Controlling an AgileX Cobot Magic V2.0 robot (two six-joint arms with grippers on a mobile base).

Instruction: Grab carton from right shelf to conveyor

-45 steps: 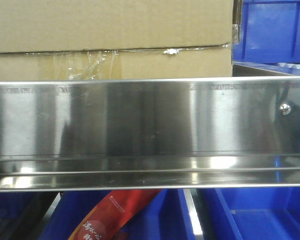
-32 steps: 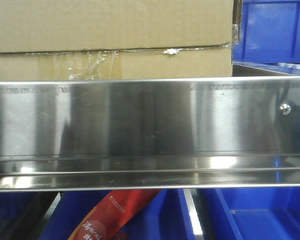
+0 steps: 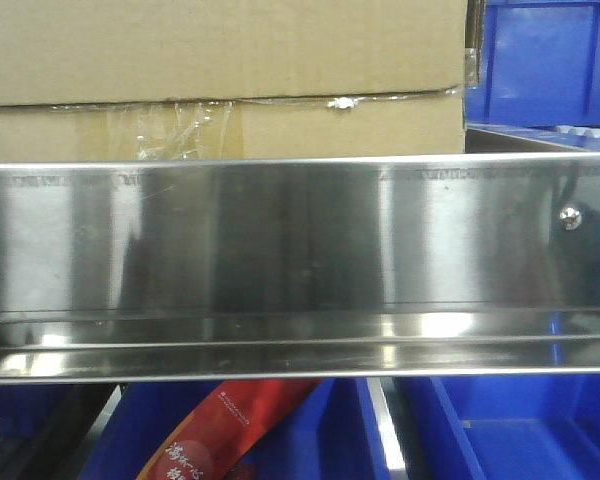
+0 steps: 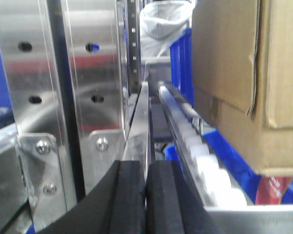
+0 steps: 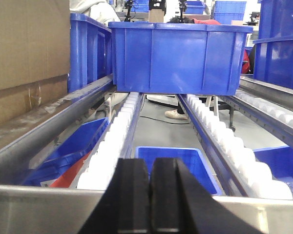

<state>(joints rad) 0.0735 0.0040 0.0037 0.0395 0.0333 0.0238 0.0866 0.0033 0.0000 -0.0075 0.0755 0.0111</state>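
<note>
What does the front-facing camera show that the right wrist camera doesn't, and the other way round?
Only the front-facing view shows the right shelf face-on as a broad mirror-like rail, with its small round screw head. Only the right wrist view shows the right gripper with its black pads closed together. It also shows white roller tracks running away from the gripper, an upper blue bin sitting across them, and a shoe on the floor beyond. Both show the brown carton and lower blue bins beneath the shelf.
</note>
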